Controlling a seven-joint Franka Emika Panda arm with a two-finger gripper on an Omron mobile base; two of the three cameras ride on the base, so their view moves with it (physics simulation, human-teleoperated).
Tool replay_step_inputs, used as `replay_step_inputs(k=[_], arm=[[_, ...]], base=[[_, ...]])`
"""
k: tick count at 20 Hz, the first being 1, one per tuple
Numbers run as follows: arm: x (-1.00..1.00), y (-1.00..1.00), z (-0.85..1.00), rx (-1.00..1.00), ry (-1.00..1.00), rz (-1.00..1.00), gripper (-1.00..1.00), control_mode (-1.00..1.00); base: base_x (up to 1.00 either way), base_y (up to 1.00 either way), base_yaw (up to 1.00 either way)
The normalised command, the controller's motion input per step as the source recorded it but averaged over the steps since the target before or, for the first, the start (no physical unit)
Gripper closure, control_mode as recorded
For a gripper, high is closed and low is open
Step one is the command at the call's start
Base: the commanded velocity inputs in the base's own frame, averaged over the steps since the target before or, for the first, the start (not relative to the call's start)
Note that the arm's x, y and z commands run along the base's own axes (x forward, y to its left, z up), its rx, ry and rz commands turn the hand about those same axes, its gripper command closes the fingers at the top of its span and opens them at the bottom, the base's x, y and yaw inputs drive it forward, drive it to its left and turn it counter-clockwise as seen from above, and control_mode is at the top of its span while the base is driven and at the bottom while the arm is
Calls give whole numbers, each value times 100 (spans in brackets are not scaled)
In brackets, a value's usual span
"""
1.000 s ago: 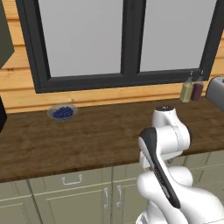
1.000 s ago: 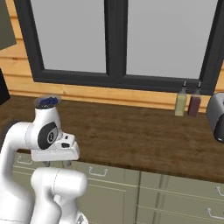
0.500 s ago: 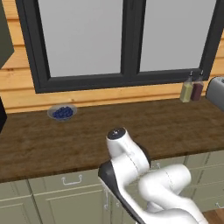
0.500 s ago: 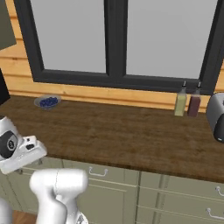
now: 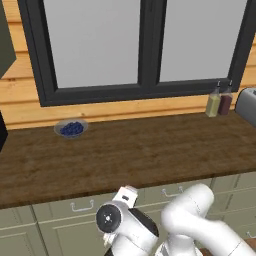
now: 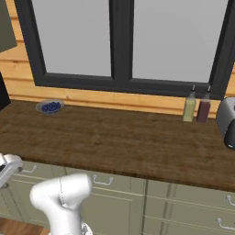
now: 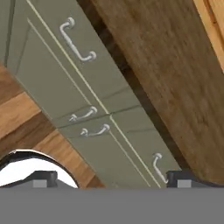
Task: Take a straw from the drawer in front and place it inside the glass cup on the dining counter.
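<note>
Below the worktop's front edge, the arm is folded low w/ its wrist in front of the pale green cabinet fronts. Claw seen in hand view: two dark fingertips sit well apart at bottom, so it's spread, nothing between them. Hand view looks at a slant along the cabinet run: drawer w/ curved silver handle is closed, just under the worktop edge; more small handles on the fronts beside it, wood floor beyond.

On the worktop, back left near the wall: small bowl of dark blue berries. Back right corner: two bottles, one yellowish and one dark red, just beside each other, w/ a silver toaster at the right edge. Dark-framed window above the wooden wall strip. Drawer fronts w/ silver handles run all along under the front edge, all closed in both base views.
</note>
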Motion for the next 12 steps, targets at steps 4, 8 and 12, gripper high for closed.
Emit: replay_step_inputs(k=[4,8,12], arm=[[0,31,-41,-12,-56,33,-100,-100],[0,44,-17,-6,-24,14,-100,-100],[6,72,0,-21,14,0,-100,-100]], base=[[0,0,0],[0,0,0],[0,0,0]])
